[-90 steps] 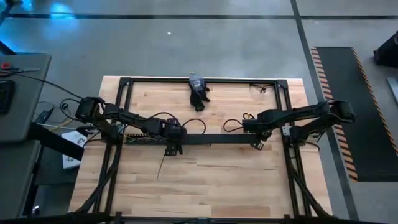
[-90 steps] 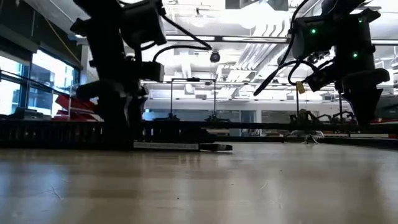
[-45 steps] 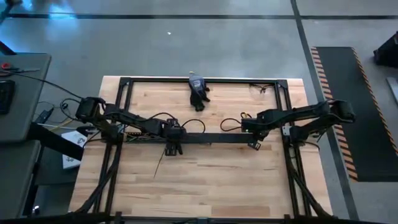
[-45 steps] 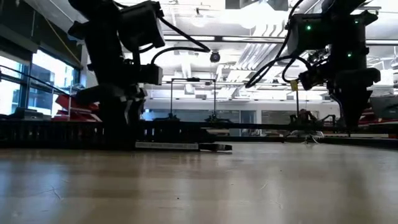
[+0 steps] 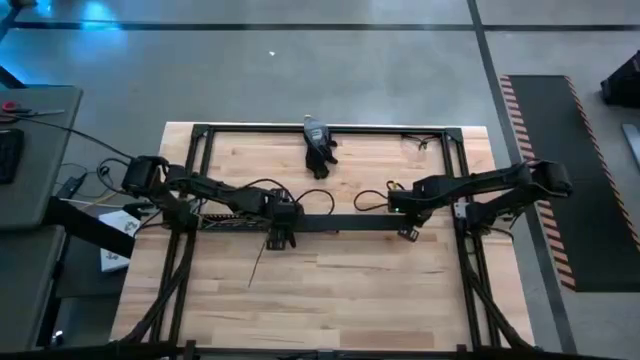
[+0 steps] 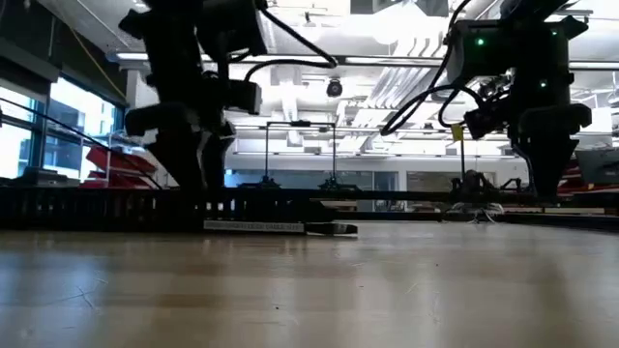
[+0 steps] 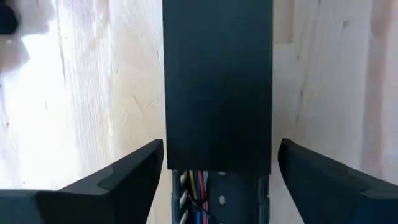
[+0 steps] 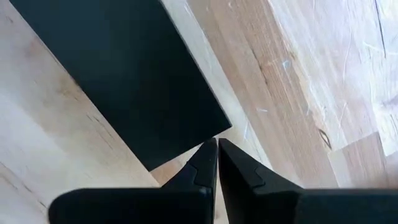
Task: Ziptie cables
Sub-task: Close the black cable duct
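- While the left gripper (image 7: 217,180) hangs over the black duct (image 5: 340,222) near the middle of the surface (image 5: 350,290), its jaws stand wide apart, one on each side of the duct's lid (image 7: 217,87); I judge this a straddle, ready to press or slide the lid.
- The right gripper (image 8: 216,163) sits at the duct's right end with its jaws together on nothing, tips at the lid's corner, likely steadying it.
- The cables (image 7: 194,190) lie inside the duct, coloured strands showing where the lid stops.
- A thin dark strip (image 5: 257,264) sticks out in the air by the left gripper, towards the surface's front edge.
- Against a second ago, the left gripper has shifted slightly right along the duct; the right one has barely moved.
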Tool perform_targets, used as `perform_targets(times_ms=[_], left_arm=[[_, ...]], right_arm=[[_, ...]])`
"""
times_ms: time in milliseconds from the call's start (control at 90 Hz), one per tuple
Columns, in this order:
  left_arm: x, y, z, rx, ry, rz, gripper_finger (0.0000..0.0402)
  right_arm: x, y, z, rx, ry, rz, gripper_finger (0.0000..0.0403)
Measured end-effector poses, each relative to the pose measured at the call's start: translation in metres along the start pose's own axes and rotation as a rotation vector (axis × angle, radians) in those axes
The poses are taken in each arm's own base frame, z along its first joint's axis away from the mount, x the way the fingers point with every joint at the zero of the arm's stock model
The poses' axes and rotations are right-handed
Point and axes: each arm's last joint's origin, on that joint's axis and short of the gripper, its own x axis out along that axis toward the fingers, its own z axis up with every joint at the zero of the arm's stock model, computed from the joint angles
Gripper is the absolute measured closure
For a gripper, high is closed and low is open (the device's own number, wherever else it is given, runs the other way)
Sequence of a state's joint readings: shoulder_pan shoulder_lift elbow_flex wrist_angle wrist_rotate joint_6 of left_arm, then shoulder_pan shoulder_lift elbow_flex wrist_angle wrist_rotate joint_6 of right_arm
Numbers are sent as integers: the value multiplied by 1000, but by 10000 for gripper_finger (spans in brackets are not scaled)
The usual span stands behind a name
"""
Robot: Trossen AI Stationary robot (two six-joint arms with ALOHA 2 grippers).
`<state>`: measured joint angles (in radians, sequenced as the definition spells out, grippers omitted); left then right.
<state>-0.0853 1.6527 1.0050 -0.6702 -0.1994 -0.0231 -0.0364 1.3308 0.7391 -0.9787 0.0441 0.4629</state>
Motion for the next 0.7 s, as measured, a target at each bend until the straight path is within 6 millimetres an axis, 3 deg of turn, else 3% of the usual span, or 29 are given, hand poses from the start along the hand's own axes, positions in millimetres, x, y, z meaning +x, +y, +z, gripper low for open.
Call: perform_targets(times_ms=[222, 400, 700], left_arm=[[4, 1, -24, 9, 198, 20, 103], [14, -2, -37, 1, 230, 9, 110], [21, -2, -33, 36, 131, 52, 192]], right_arm=[[0, 0, 0, 0, 3, -2, 403], [0, 0, 0, -16, -4, 1, 403], [-1, 5, 11, -33, -124, 33, 403]])
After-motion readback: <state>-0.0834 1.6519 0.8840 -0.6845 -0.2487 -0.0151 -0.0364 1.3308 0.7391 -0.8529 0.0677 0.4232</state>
